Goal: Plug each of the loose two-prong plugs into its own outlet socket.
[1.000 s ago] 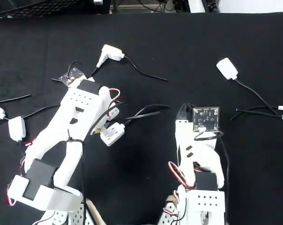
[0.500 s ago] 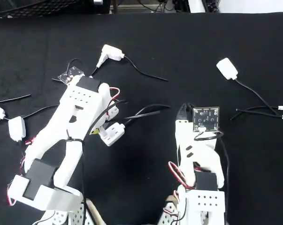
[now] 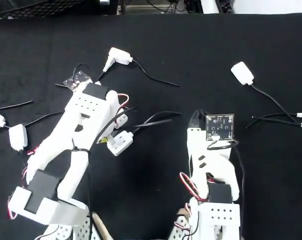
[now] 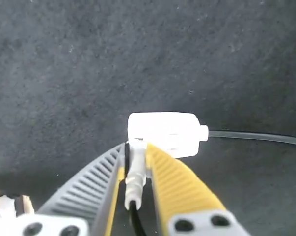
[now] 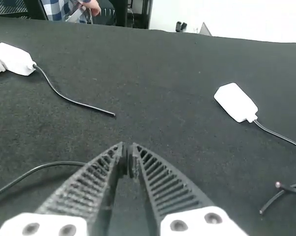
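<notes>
The left gripper (image 4: 136, 147) is clamped on a small white two-prong plug (image 4: 134, 173), whose black cord trails back between the jaws. The plug's nose is pressed against the side of the white outlet socket (image 4: 163, 132). From where I stand I cannot tell whether the prongs are fully home or only butted up to the face.

Over the last second the left arm (image 3: 85, 120) nudged a touch away from its base and then settled back. The outlet socket (image 3: 119, 142) shifted a hair with it on the black table (image 3: 271, 190). To my eye that is a push-and-wiggle to seat the plug, not a fresh approach, so this pairing looks close to done but not confirmed.

The right gripper (image 5: 127, 160), jaws together on nothing, has stayed parked to the right of the socket. Another outlet beyond the socket already has a plug in it, but plenty remains: a white connector (image 3: 242, 73) sits far off to the socket's right, and more cord ends (image 3: 16, 136) lie to its left.
</notes>
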`<state>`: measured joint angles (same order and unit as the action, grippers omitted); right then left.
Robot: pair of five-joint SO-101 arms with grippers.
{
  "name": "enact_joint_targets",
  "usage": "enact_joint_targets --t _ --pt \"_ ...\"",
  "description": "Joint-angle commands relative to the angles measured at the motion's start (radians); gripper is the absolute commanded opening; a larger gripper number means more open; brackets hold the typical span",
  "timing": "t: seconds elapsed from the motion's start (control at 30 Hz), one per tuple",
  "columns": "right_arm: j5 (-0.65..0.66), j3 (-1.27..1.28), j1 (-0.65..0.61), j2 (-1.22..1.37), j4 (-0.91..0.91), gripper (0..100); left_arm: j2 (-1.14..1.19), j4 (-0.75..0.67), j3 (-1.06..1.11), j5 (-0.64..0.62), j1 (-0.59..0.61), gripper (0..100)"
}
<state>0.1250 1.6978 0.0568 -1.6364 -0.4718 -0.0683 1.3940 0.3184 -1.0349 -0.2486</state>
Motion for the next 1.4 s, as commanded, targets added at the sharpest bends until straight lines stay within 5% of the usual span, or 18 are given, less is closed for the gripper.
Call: enact_joint_targets --t 0.0,1.37 --pt "-0.008 -0.008 0.003 -0.004 0.017 1.3 -0.029 -0.006 -0.004 0.003 -0.010 3" --pt "-0.008 -0.008 0.003 -0.004 0.017 1.3 0.041 -0.049 0.012 0.012 -0.050 3"
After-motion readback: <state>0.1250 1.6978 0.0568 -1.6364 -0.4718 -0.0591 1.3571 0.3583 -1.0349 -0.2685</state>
